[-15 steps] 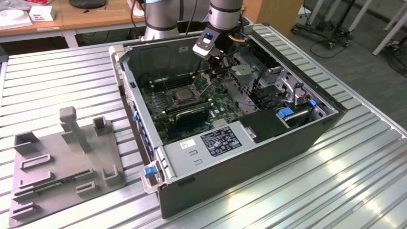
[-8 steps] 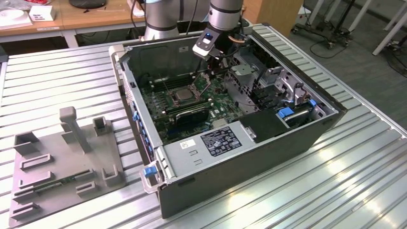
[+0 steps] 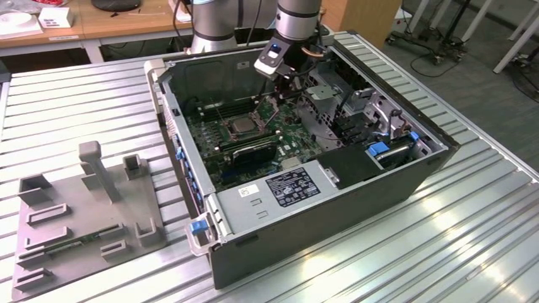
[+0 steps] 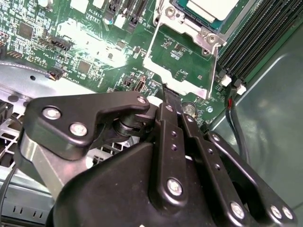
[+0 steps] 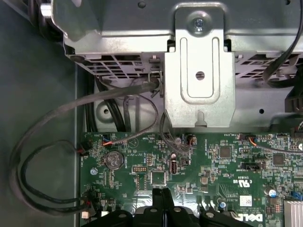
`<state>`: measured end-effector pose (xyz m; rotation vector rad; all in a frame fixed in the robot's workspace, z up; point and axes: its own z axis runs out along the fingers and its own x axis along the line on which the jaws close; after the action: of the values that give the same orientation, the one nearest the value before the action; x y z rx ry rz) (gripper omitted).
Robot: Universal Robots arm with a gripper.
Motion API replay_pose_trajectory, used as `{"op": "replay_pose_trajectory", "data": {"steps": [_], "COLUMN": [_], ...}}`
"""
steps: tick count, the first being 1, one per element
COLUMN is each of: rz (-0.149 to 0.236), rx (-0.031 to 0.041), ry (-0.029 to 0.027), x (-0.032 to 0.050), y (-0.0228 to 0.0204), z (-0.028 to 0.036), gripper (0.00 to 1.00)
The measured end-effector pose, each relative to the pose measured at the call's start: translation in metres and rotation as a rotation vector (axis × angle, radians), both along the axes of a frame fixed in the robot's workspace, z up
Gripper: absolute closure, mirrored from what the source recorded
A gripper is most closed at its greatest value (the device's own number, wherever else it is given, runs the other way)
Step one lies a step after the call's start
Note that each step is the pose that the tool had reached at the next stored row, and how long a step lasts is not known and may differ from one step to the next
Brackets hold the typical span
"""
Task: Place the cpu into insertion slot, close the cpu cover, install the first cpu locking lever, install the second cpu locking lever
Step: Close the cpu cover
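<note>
In the exterior view the gripper (image 3: 284,96) hangs inside the computer box (image 3: 379,183), and the chip (image 3: 245,127) already sits in its slot (image 3: 227,132), at about seven o'clock from the gripper. In the second wrist view the cover (image 4: 150,47) is flipped open with the gripper's tip right at its edge, so closing it looks like the step now, and that likely calls for a soft push on the free edge. In the first wrist view the fingers (image 5: 156,201) are pressed together over the green board (image 5: 142,161) and hold nothing.
</note>
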<state>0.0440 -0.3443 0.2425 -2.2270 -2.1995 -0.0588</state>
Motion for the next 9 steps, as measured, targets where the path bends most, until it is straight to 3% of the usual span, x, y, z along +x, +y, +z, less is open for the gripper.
{"op": "replay_pose_trajectory", "data": {"steps": [9], "rz": [0.0], "rx": [-0.0001], "ry": [-0.0216], "x": [-0.021], "y": [0.0], "z": [-0.0006], "gripper": [0.89]}}
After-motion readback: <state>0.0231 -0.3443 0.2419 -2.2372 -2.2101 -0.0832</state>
